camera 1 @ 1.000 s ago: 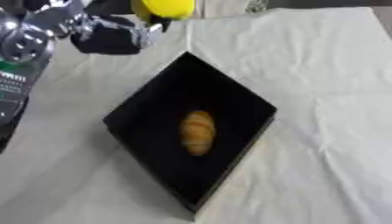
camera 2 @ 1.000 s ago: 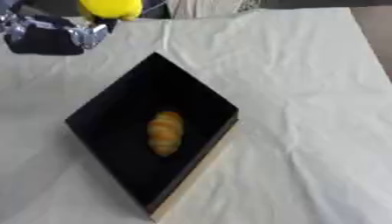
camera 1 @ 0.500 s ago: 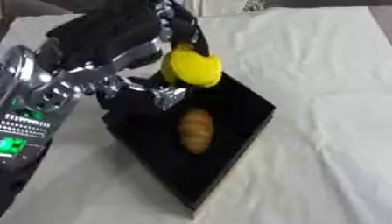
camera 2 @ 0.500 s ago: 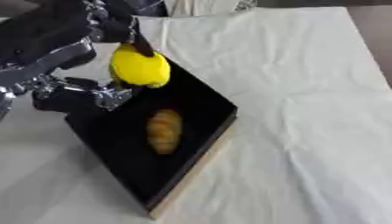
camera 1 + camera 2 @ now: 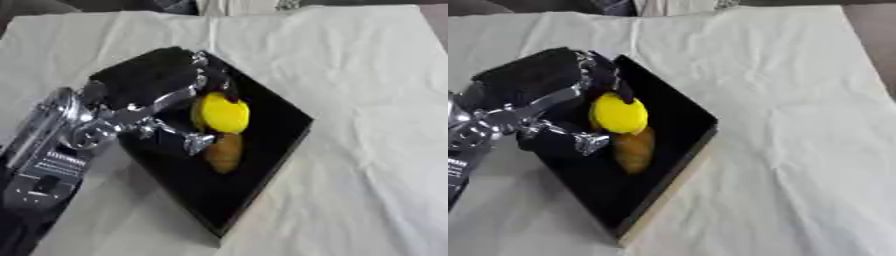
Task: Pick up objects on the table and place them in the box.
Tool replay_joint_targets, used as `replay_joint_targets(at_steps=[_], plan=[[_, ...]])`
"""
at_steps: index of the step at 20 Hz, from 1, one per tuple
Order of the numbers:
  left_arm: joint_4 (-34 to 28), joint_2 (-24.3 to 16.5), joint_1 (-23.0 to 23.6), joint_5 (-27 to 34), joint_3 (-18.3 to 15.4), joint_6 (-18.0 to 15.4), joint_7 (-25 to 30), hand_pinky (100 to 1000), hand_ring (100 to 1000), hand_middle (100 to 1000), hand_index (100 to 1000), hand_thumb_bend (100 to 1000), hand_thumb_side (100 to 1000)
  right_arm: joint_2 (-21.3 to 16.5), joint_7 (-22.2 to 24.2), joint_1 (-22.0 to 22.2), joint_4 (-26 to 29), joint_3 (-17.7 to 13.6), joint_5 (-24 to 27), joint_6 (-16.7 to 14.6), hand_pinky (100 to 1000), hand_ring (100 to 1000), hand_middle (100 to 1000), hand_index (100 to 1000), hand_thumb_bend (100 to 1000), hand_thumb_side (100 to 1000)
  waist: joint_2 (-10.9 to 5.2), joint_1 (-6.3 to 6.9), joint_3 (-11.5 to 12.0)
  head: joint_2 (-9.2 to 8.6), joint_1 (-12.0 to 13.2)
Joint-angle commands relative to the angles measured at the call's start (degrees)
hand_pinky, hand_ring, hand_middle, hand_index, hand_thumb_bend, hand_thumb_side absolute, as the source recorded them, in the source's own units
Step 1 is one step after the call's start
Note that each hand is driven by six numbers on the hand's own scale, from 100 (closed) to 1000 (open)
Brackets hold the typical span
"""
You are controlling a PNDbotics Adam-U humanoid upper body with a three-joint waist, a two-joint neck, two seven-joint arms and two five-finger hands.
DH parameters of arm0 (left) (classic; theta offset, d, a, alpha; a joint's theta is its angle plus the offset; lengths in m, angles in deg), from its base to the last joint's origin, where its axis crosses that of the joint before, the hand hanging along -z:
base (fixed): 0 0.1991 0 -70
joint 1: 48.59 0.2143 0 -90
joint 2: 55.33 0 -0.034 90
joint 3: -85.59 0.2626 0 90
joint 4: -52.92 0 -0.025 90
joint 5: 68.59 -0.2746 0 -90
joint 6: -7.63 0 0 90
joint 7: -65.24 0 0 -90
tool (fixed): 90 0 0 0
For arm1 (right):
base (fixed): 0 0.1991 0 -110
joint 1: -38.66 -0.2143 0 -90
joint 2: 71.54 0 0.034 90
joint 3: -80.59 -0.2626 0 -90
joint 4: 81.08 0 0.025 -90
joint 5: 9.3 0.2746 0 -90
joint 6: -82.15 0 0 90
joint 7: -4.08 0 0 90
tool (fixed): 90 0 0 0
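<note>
The left hand [image 5: 153, 95] reaches in from the left over the black square box [image 5: 271, 150], its fingers curled round a round yellow fruit [image 5: 221, 114]. The fruit hangs just above a brown oblong bread roll [image 5: 224, 152] lying inside the box. White cloth [image 5: 367, 100] covers the counter.

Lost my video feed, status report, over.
Left robot hand shut on yellow lemon, over black box. Brown pastry directly beneath lemon. Right robot hand not in view.
</note>
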Motion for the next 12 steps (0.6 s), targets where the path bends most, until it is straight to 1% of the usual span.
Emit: replay_joint_targets(at_steps=[1, 2, 3, 4, 7, 9, 10, 11, 12], plan=[[-0.1, -0.2, -0.6, -1.6, -0.4, -1.4, 0.6, 888, 848, 825, 936, 407, 297, -0.8, -0.1, -0.2, 0.9, -0.7, 0.2, 0.2, 893, 880, 700, 846, 145, 192, -1.25, -0.16, -0.1, 0.1, -0.2], [-0.3, -0.2, -0.6, -2.2, -0.7, -1.7, 0.6, 931, 888, 860, 958, 452, 360, -0.8, -0.1, -0.1, 0.9, -0.7, 0.2, 0.2, 893, 880, 700, 846, 144, 193, -1.26, -0.15, 0.0, 0.08, -0.2], [-0.5, -0.2, -0.6, -3.0, -1.0, -1.9, 0.4, 951, 908, 876, 970, 485, 438, -0.8, 0.0, -0.1, 0.9, -0.7, 0.2, 0.2, 893, 880, 700, 846, 143, 193, -1.28, -0.14, 0.0, 0.07, -0.3], [-0.8, -0.3, -0.6, -4.1, -1.4, -2.0, 0.0, 970, 926, 882, 976, 496, 511, -0.8, 0.0, 0.0, 0.9, -0.7, 0.2, 0.2, 893, 881, 700, 846, 142, 194, -1.31, -0.14, 0.0, 0.07, -0.3], [-1.3, -0.3, -0.5, -6.5, -2.5, -1.7, -1.6, 966, 923, 877, 973, 495, 523, -0.8, 0.0, 0.1, 0.9, -0.8, 0.2, 0.3, 893, 881, 700, 846, 143, 193, -1.41, -0.1, 0.1, 0.14, -0.3], [-1.9, -0.4, -0.4, -7.0, -3.2, -1.3, -2.6, 943, 906, 861, 957, 472, 490, -0.9, 0.0, 0.2, 0.9, -0.8, 0.2, 0.3, 893, 882, 700, 846, 144, 191, -1.49, -0.07, 0.1, 0.12, -0.3], [-2.5, -0.6, -0.4, -7.3, -3.8, -1.0, -3.2, 928, 893, 850, 947, 439, 481, -0.9, 0.0, 0.2, 0.9, -0.8, 0.2, 0.3, 893, 881, 700, 846, 145, 190, -1.53, -0.07, 0.1, 0.11, -0.3], [-3.3, -0.6, -0.4, -7.0, -4.5, -0.3, -4.1, 926, 892, 849, 946, 431, 481, -0.9, -0.1, 0.2, 0.9, -0.8, 0.2, 0.2, 893, 882, 700, 846, 145, 190, -1.57, -0.07, 0.1, 0.12, -0.3], [-4.6, -0.8, -0.3, -6.4, -5.5, 0.5, -5.3, 916, 882, 841, 937, 355, 466, -0.9, -0.1, 0.2, 0.9, -0.8, 0.2, 0.2, 893, 881, 701, 846, 148, 186, -1.63, -0.07, 0.2, 0.16, -0.4]])
